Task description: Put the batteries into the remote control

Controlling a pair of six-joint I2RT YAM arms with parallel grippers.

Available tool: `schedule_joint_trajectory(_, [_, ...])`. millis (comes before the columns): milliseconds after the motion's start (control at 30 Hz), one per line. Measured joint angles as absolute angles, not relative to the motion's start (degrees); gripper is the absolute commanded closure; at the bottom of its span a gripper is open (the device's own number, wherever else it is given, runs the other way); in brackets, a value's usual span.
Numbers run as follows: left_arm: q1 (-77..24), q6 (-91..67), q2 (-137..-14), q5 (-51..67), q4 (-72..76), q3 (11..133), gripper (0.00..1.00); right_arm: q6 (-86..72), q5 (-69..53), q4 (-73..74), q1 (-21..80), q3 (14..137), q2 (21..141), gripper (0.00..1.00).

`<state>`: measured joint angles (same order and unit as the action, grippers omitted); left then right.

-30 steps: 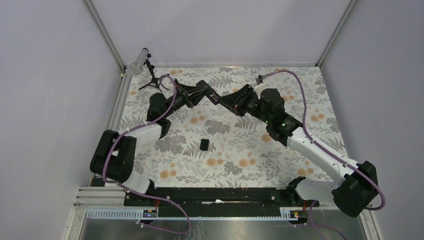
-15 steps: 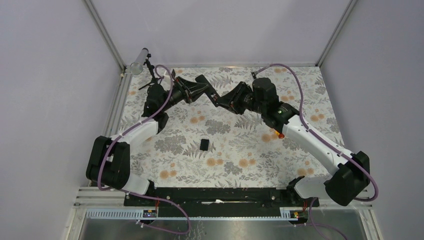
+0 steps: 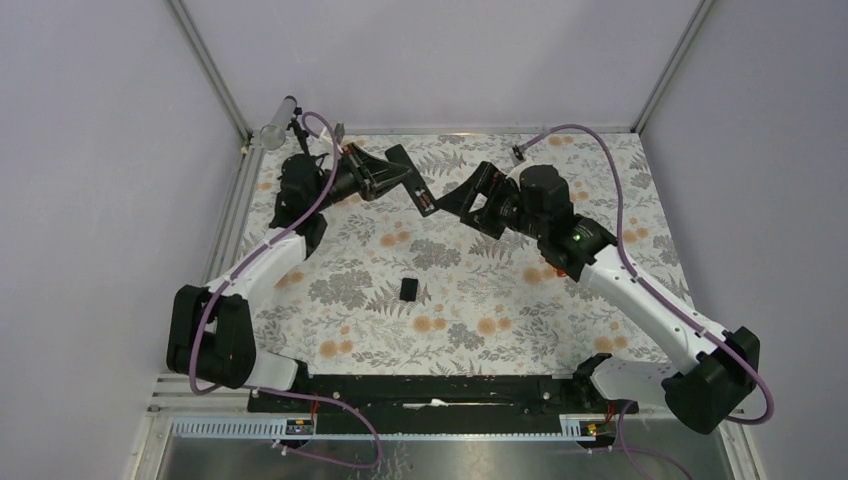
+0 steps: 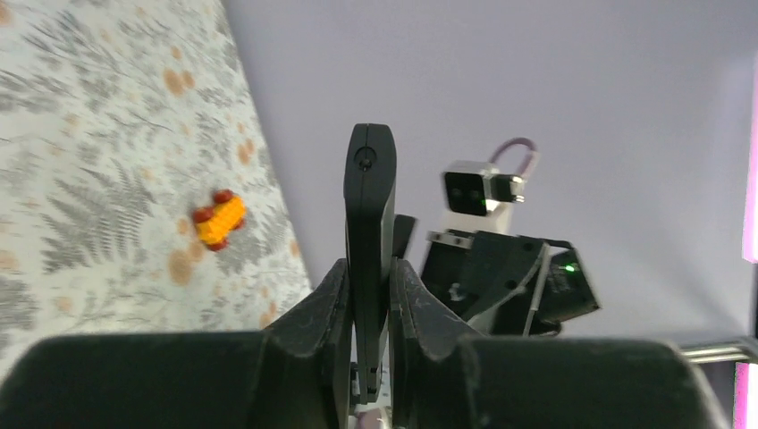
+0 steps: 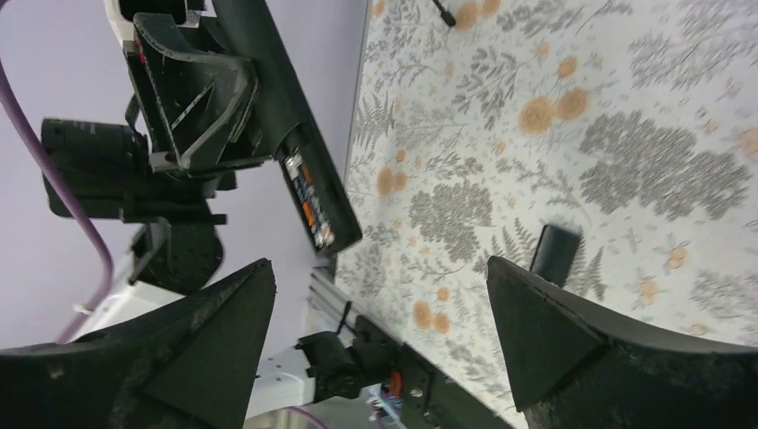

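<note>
My left gripper is shut on the remote control, a slim black bar held up off the table at the back. In the left wrist view the remote control stands edge-on between my fingers. From the right wrist, the remote control shows its open compartment, where the batteries lie with orange and silver marks. My right gripper hangs just right of the remote, apart from it. In its wrist view the right gripper is wide open and holds nothing.
The small black cover lies flat mid-table, also visible as the cover from the right wrist. A yellow toy car sits on the floral cloth. A black mini tripod with a clear tube stands at the back left corner.
My right gripper has opened wide just to the right of the remote. The left arm has turned the remote a little.
</note>
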<state>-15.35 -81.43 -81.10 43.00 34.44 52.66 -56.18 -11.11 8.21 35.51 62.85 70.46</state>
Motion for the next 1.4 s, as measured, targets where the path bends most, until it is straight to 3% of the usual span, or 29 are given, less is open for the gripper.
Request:
schedule_joint_trajectory(233, [-10.2, -58.41, -75.16, 40.47, 12.08, 54.02, 1.0, -45.34, -4.51, 12.1, 36.82, 62.13, 70.02, 0.06])
schedule_joint_trajectory(567, [-8.95, -35.03, -62.06, 19.97, -18.63, 54.28, 1.0, -43.64, 6.83, 23.11, 53.15, 67.9, 96.84, 0.07])
schedule_joint_trajectory(733, [-8.75, -31.46, -54.87, 11.11, -23.86, 54.08, 1.0, -44.27, 8.58, 25.04, 56.49, 72.18, 104.57, 0.34])
schedule_joint_trajectory(867, [-8.73, -29.87, -53.47, 8.47, -25.76, 53.78, 1.0, -40.69, 10.41, 24.88, 56.73, 75.05, 108.29, 0.45])
schedule_joint_trajectory(1167, [-8.73, -28.75, -53.52, 7.92, -28.08, 53.74, 1.0, -14.57, 5.23, 25.15, 56.71, 86.17, 114.15, 0.55])
schedule_joint_trajectory(1400, [-8.67, -28.73, -53.34, 8.05, -30.0, 53.74, 1.0, -1.69, 5.02, 28.42, 56.71, 90.67, 121.58, 0.57])
